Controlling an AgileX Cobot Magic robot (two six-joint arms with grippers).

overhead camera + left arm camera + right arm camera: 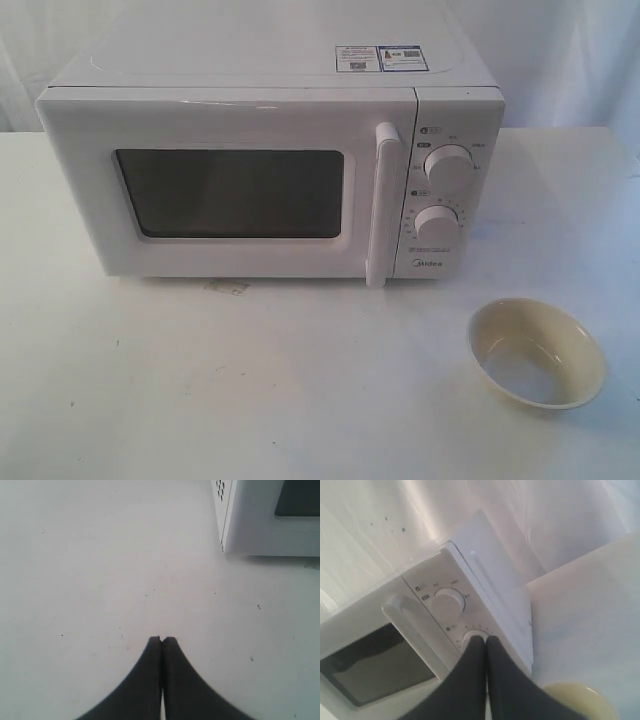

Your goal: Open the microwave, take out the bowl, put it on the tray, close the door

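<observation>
Exterior view: the microwave (270, 170) stands on the white tabletop (250, 400), set back toward the edge that meets the white backdrop (560, 60). Its door (230, 260) is shut flush with the front. The dark window (230, 193) faces the camera and the vertical bar handle (383, 205) lies along the door's right side. To the right of the handle sit the upper knob (447, 168) and the lower knob (438, 222). Two stickers (378, 58) lie on the top panel. The bowl (537, 352) rests upright on the tabletop, outside the microwave. It is in front of the control panel, toward the right edge and the near right corner, clearly apart from the cabinet. A small brownish mark (228, 288) shows on the tabletop just before the microwave's front.

Left wrist view: the left end effector (162, 640) has its two dark fingers pressed together, holding nothing, over bare tabletop. A corner of the microwave with vent holes (220, 487) appears beyond it.

Right wrist view: the right end effector (485, 639) is likewise fully narrowed and holds nothing. Its tips overlap the lower knob in the picture; whether they touch it cannot be told. The bowl's rim shows beside it.
</observation>
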